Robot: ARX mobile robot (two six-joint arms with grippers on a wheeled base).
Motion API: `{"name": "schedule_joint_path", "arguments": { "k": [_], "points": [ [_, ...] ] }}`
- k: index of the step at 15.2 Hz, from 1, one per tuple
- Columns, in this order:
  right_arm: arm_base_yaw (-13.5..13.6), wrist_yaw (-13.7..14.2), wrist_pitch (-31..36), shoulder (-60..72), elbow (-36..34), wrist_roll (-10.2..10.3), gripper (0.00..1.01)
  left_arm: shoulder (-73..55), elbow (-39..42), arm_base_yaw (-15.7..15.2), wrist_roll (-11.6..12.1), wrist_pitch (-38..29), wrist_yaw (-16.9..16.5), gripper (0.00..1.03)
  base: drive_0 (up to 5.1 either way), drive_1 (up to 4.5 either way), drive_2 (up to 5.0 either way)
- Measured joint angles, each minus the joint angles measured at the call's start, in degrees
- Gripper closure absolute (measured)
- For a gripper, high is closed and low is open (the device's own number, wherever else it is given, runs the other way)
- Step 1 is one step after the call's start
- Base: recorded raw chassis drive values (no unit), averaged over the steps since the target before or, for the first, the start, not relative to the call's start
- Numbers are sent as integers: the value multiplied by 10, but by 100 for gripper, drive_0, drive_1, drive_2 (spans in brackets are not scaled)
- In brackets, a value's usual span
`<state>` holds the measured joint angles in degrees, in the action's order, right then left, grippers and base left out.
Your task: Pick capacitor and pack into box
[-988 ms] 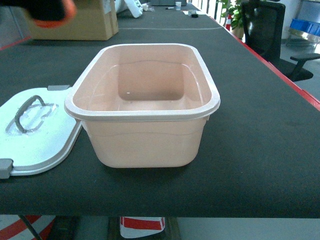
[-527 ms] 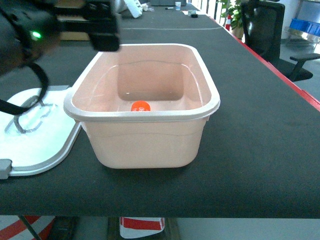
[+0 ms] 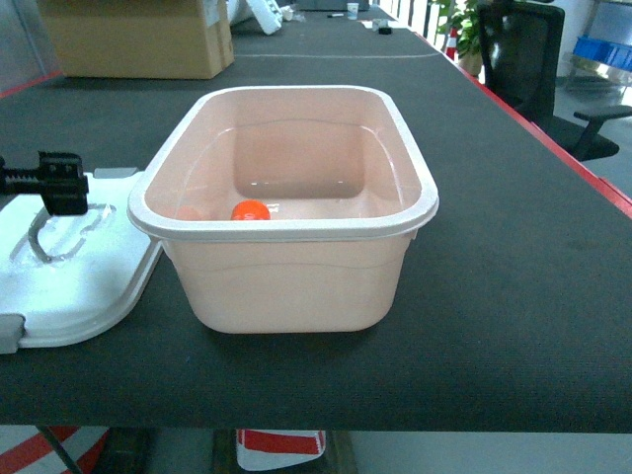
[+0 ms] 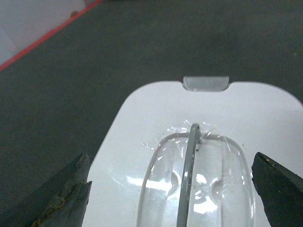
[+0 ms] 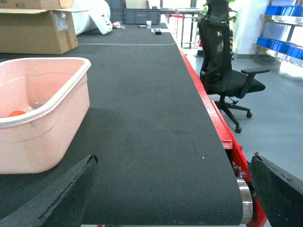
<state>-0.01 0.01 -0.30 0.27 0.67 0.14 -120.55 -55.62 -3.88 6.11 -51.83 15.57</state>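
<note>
The pale pink box (image 3: 296,276) stands without its lid in the middle of the black table. The orange-red capacitor (image 3: 251,210) lies inside it near the front wall, and shows as an orange patch (image 5: 16,113) in the right wrist view. The white lid (image 3: 74,281) lies flat to the left of the box, its grey handle (image 4: 188,175) raised. My left gripper (image 3: 57,183) hovers open over the lid, one of its fingers (image 4: 66,189) on each side of the handle, touching nothing. My right gripper (image 5: 174,158) is open and empty above the table, right of the box (image 5: 42,118).
A brown cardboard carton (image 3: 138,39) stands at the back left. A black office chair (image 3: 533,59) is beyond the table's red right edge (image 5: 213,118). Blue bins (image 5: 284,12) sit on a shelf far right.
One second ago my left gripper held the capacitor at the upper left. It then let it fall into the box and has swung left and down over the lid. The capacitor shifted slightly left.
</note>
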Motion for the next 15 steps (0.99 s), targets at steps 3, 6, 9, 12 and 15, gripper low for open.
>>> {"name": "schedule_joint_path", "arguments": {
  "k": [3,6,9,12,15],
  "points": [
    [0,0,0,0,0,0,3,-70,-54,-14,1,60,-26,5,0,0,0],
    [0,0,0,0,0,0,3,-82,-72,-30,-12,79,-46,31,0,0,0],
    [0,0,0,0,0,0,3,-108,-91,-42,-13,83,-66,64,0,0,0],
    [0,0,0,0,0,0,3,-108,-91,-38,-5,64,-74,101,0,0,0],
    [0,0,0,0,0,0,3,-80,-91,-37,0,75,-62,101,0,0,0]
  ]
}}
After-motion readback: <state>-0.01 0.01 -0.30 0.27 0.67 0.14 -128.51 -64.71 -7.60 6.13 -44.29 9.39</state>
